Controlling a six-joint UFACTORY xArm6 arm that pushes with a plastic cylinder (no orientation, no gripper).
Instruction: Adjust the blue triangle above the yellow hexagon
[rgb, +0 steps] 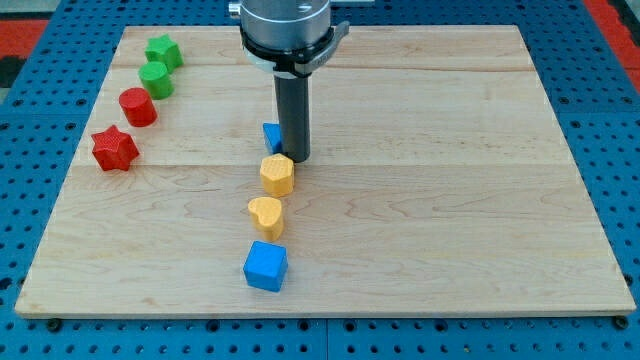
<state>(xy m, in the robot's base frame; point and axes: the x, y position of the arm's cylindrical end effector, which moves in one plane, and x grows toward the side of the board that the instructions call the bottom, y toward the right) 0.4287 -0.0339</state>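
The blue triangle (270, 136) lies near the board's middle, mostly hidden behind the rod, just above the yellow hexagon (277, 174). My tip (298, 159) rests on the board right of the blue triangle, touching or nearly touching it, and just above the hexagon's upper right edge.
A yellow heart (266, 215) and a blue cube (266, 266) line up below the hexagon. At the view's upper left lie a green star (163, 51), a green cylinder (155, 79), a red cylinder (138, 106) and a red star (114, 149). The wooden board (450, 200) sits on a blue pegboard.
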